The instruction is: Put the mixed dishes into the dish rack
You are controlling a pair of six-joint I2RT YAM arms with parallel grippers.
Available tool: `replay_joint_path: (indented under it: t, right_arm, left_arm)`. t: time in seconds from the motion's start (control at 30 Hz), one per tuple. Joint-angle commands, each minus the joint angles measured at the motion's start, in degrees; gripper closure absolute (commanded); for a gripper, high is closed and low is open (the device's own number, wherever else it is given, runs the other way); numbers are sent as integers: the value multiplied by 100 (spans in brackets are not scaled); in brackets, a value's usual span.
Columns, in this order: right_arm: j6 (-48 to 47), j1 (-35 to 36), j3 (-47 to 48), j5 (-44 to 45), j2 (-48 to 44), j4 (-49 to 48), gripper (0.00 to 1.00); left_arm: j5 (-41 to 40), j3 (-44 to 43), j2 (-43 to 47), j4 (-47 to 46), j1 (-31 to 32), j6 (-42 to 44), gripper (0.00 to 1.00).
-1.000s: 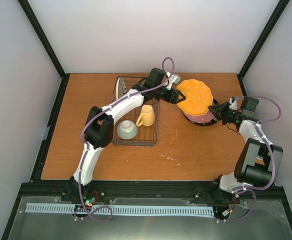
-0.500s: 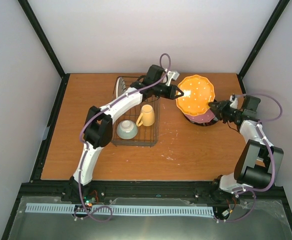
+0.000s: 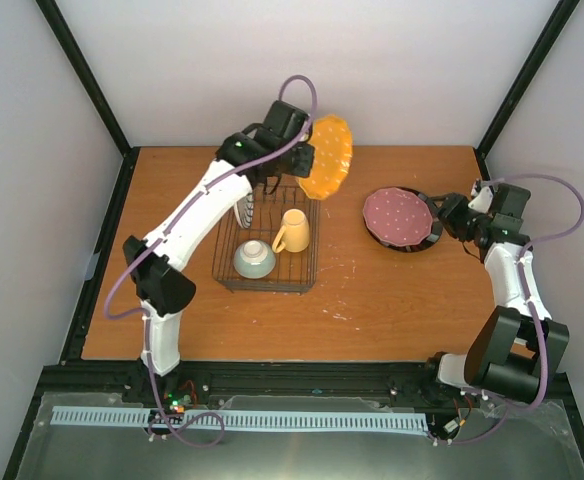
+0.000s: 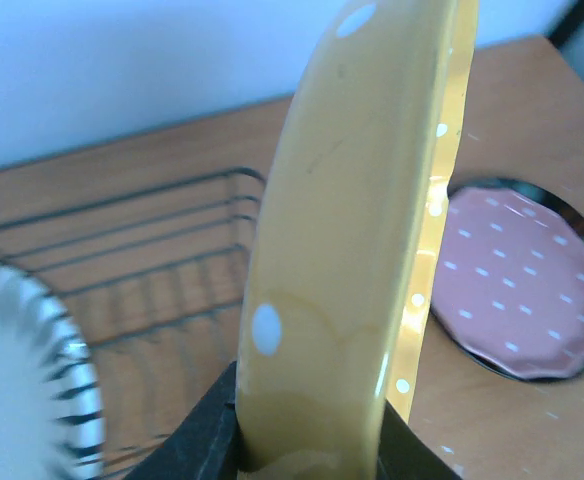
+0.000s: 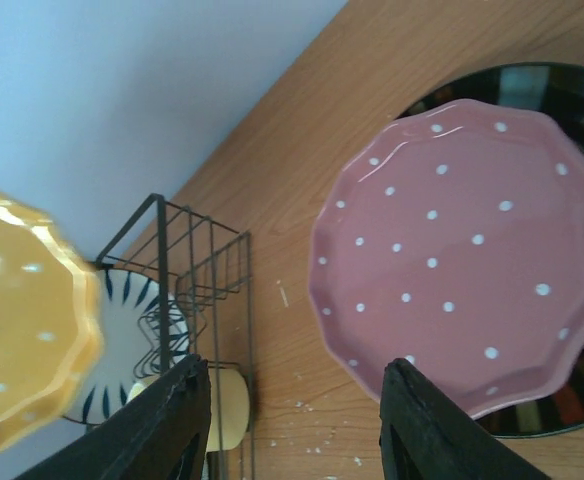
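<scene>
Holding the yellow plate (image 3: 329, 155) up on its edge, our left hand (image 3: 307, 163) is shut tight on the left rim. The plate is in the air, over the far end of the rack (image 3: 267, 288). It does not touch the wires yet.

Three dishes are already in the rack. The striped plate (image 4: 22, 380) stands up at the far end, on the left side. The mug (image 3: 293, 231) sits near the middle. The bowl (image 3: 254, 259) sits at the near end, upside down.

Two dishes are not done yet. The pink plate (image 3: 397, 215) lies flat on the table (image 3: 372, 300), well off to the right of the rack. It rests on top of a dark plate (image 5: 492, 85), and we can only see the rim of that one.

Our right hand (image 3: 440, 217) is just beside the pink plate. Its two fingers (image 5: 187, 410) are spread apart and there is nothing between them.

We think we are about half way. Next, we think, the yellow plate has to go down between the wires, likely next to the striped plate. It must go in straight so it does not bump that plate. After that, the pink plate and the dark plate need a turn too.
</scene>
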State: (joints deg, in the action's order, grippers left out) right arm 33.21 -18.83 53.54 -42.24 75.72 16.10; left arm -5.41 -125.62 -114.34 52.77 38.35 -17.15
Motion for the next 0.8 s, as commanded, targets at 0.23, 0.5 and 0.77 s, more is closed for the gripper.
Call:
replay_joint_path:
  t: [0.23,0.5,0.77]
  right_arm:
    - [-282,37,-87,319,-135,245,54]
    - [-280,37,-295,253,-282,193,55]
    - [-297,46,-296,156,-217,171,55]
  left_arm:
    - [-3001,-978,296,1328,-34,-151,99]
    - [-3505,-1078,-54,2129,-29,-600,99]
    - [-3906,-758,-80,2274,-38,-745,99]
